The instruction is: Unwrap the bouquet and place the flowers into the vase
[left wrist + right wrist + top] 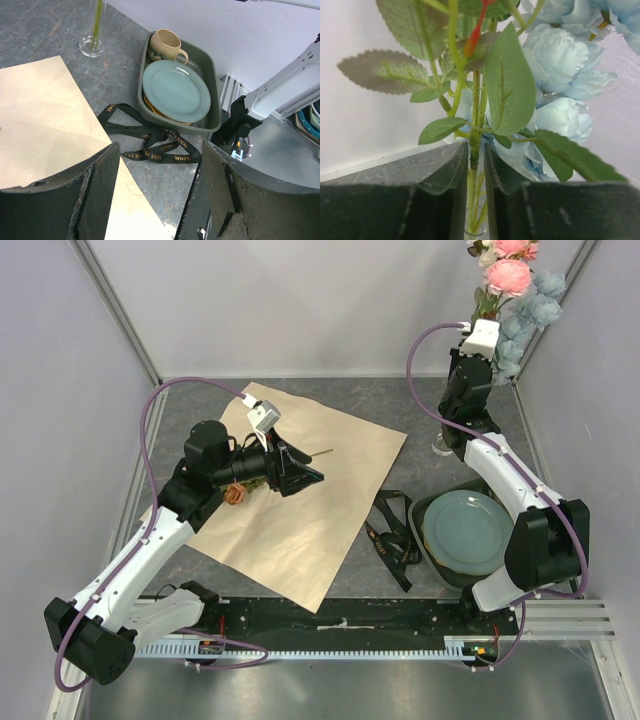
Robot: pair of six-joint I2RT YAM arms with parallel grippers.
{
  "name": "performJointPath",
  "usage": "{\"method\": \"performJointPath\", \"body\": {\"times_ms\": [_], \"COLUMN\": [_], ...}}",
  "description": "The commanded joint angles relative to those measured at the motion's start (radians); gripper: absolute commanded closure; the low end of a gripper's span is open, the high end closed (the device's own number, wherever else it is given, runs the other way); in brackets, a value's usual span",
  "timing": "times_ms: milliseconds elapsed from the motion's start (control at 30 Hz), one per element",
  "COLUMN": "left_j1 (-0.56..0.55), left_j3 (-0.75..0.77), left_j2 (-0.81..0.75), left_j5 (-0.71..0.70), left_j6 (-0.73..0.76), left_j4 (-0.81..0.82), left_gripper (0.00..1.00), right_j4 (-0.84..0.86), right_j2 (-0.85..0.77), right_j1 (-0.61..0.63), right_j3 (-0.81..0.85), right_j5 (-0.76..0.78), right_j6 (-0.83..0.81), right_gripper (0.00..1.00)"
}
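— Where are the flowers (510, 277) found?
— Most are stood in the vase (92, 46), at the far right of the table (390, 410) near the far end of the tray (216, 85). Pink and pale blue heads are seen above the right arm (510, 480). One orange rose (234, 494) is seen lying on the flattened paper (320, 530), close under the left arm (150, 550).

— How is the right claw (476, 150) set?
— It is placed around the green stems (472, 200) just above the glass rim, with only a narrow gap between its jaws. Whether the stems are pinched or merely enclosed cannot be told.

— And the left claw (159, 155)?
— It is held spread wide over the paper, and nothing is seen between its fingers (100, 185).

— What else is noted?
— The black ribbon (150, 145) is laid loose on the table between the paper and the tray. A blue-green plate (175, 90) and a beige mug (165, 45) are kept in the tray.
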Motion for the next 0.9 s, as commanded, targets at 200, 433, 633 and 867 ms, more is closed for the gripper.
{"method": "performJointPath", "body": {"times_ms": [200, 433, 633, 867], "left_j1": [-0.004, -0.005, -0.005, -0.005], "left_j3": [0.025, 0.024, 0.024, 0.024], "left_j2": [-0.005, -0.005, -0.003, -0.005], "left_j5": [0.033, 0.038, 0.038, 0.041], "left_j6": [0.009, 0.006, 0.004, 0.004], "left_j4": [0.03, 0.033, 0.034, 0.034], "left_gripper": [0.27, 0.27, 0.27, 0.27], "right_j4": [-0.007, -0.016, -0.019, -0.022], "right_j2": [-0.041, -0.05, -0.064, -0.076], "right_j1": [-0.004, -0.004, -0.004, -0.005], "right_j3": [-0.009, -0.007, -0.018, -0.03], "right_j5": [0.018, 0.019, 0.018, 0.019], "right_j6": [0.004, 0.003, 0.004, 0.01], "right_gripper": [0.64, 0.58, 0.5, 0.38]}}
